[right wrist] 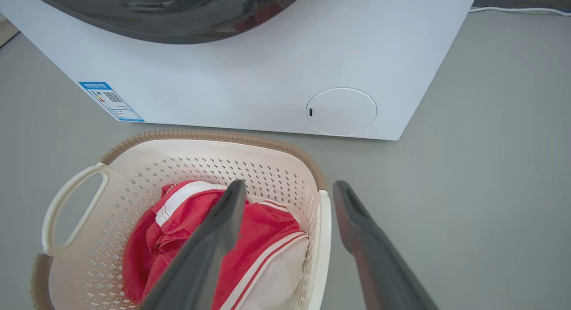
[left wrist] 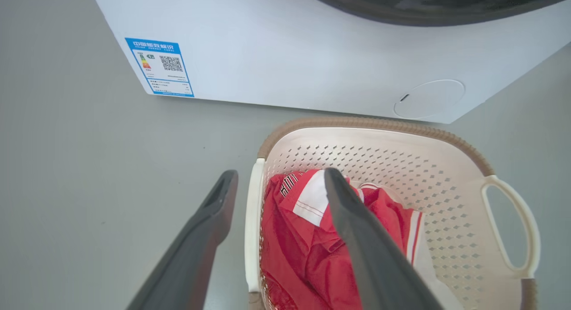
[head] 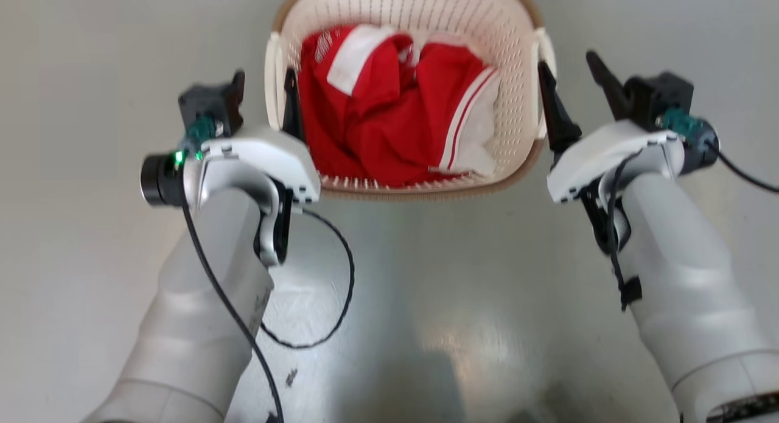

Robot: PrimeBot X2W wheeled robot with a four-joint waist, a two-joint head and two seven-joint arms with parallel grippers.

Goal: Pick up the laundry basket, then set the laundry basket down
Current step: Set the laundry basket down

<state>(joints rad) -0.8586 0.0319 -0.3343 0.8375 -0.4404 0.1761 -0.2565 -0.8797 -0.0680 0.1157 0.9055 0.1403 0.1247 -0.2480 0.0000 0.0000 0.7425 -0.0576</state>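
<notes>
The laundry basket (head: pixel 414 21) is cream-white and perforated with a brown woven-look rim, and it holds red and white clothes (head: pixel 389 112). It stands on the grey floor ahead of me. My left gripper (head: pixel 265 97) is open, one finger inside the basket and one outside, straddling the left white handle (left wrist: pixel 253 221). My right gripper (head: pixel 575 88) is open too, straddling the right handle (right wrist: pixel 324 238) the same way. In the left wrist view the basket (left wrist: pixel 401 167) sits under my left gripper (left wrist: pixel 279 180). In the right wrist view the basket (right wrist: pixel 200 163) sits under my right gripper (right wrist: pixel 290 189).
A white washer (left wrist: pixel 290 55) with a dark round door stands just beyond the basket, its front (right wrist: pixel 267 78) close to the far rim. Grey floor (head: pixel 426 277) spreads to both sides. A cable (right wrist: pixel 517 9) lies by the far wall.
</notes>
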